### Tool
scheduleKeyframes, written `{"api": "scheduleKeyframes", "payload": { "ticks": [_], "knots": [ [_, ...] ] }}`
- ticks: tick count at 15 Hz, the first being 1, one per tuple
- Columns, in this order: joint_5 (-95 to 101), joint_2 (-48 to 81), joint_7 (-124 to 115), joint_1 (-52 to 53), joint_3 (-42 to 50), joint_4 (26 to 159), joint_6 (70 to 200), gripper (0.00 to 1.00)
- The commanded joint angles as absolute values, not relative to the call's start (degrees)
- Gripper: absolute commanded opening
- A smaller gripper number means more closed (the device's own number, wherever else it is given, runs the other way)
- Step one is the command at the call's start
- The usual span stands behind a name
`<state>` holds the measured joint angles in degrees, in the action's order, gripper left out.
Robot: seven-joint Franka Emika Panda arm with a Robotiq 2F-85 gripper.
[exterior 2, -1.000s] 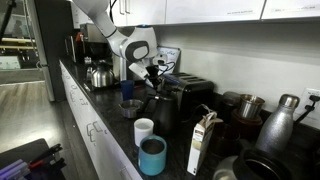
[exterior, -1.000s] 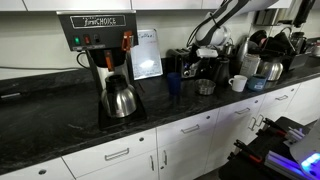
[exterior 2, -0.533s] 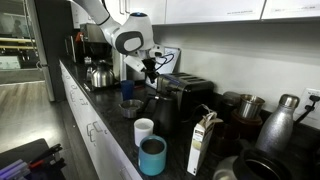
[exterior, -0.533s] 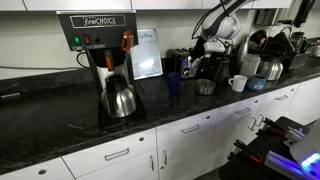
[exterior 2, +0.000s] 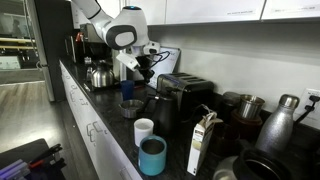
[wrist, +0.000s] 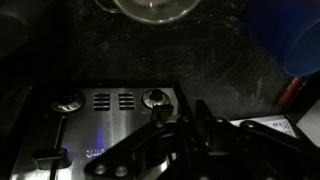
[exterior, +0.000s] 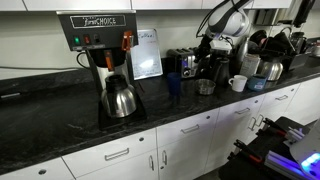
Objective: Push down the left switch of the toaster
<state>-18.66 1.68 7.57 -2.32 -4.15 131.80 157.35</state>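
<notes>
The toaster [exterior 2: 185,92] is a low dark box with a steel front, standing against the wall; it also shows in an exterior view [exterior: 181,62]. In the wrist view its front panel [wrist: 110,120] shows two round knobs, and one lever [wrist: 45,156] sits up in its slot at the left. A second lever [wrist: 160,113] sits just beside my fingertips. My gripper [wrist: 190,125] is slightly open with nothing in it, close in front of the panel. In an exterior view the gripper [exterior 2: 143,66] hangs beside the toaster's end, above the counter.
A blue cup [exterior 2: 128,90], a dark pot [exterior 2: 158,110], a white mug [exterior 2: 144,130], a blue tumbler [exterior 2: 152,156] and a carton [exterior 2: 203,142] crowd the counter near the toaster. The black coffee brewer [exterior: 100,40] with its steel pot [exterior: 120,98] stands further along.
The arm has drawn the gripper up and back from the toaster's front toward the brewer side. The toaster has not moved.
</notes>
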Motion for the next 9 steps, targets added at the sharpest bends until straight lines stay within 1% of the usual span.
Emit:
{"api": "scheduleKeyframes", "payload": {
  "ticks": [1,2,3,4,5,6,9],
  "knots": [
    [-18.3,-2.5,6.1,-1.2,-2.9,134.6,152.7,0.44],
    [-18.4,-0.1,6.7,-0.9,-2.9,133.0,155.2,0.5],
    [-18.3,-0.6,6.7,-0.8,-2.8,133.4,154.8,0.32],
    [-18.3,-0.6,6.7,-0.7,-2.8,133.4,154.8,0.38],
    [-18.3,-0.5,6.7,-0.6,-2.8,133.4,154.9,0.47],
    [-18.3,-0.3,6.7,-0.6,-2.8,133.4,154.9,0.5],
    [-18.3,-0.3,6.7,-0.6,-2.7,133.4,154.9,0.5]
  ]
}}
